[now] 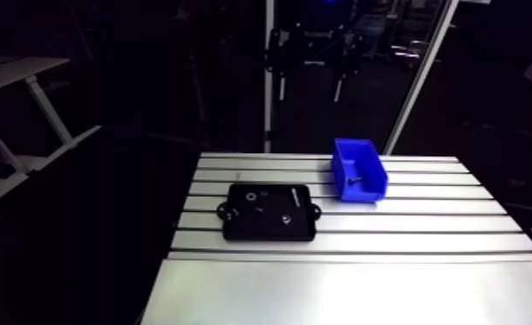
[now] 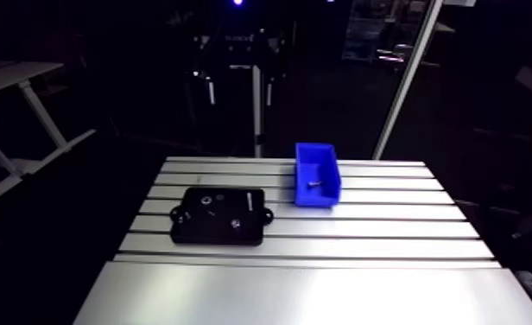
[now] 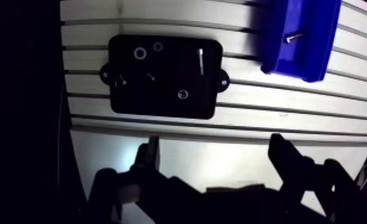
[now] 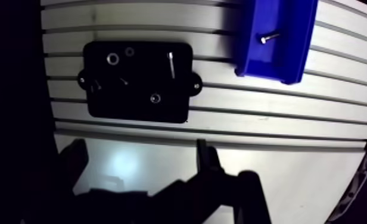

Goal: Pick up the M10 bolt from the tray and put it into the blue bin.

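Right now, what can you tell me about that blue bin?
The blue bin is an open-topped box, plastic by its look, with a lower front wall. It stands upright on the slotted table, apart from the black tray beside it. One small metal bolt lies on its floor; nothing else touches it.

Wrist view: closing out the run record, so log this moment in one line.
pincer: open, holding nothing | black tray: small parts inside | blue bin: one bolt lying inside
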Tool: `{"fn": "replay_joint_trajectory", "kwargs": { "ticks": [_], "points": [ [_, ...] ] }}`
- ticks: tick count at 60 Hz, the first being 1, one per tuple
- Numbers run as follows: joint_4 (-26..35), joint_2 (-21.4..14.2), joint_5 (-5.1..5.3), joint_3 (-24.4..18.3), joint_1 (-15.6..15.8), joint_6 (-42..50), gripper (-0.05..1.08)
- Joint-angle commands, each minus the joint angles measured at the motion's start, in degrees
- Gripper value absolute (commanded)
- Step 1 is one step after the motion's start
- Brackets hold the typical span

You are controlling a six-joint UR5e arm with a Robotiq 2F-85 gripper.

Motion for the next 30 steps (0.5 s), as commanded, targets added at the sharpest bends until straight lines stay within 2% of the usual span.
{"fn": "replay_joint_trajectory", "kwargs": {
  "ticks": [1,16,30],
  "points": [
    [-3.71,1.03,-0.11,2.64,0.61,-0.14,0.02],
    [-6.77,1.73,-0.20,4.93,0.70,-0.84,0.02],
    [-11.35,2.77,-1.50,7.83,1.06,-1.22,0.04]
  ]
}}
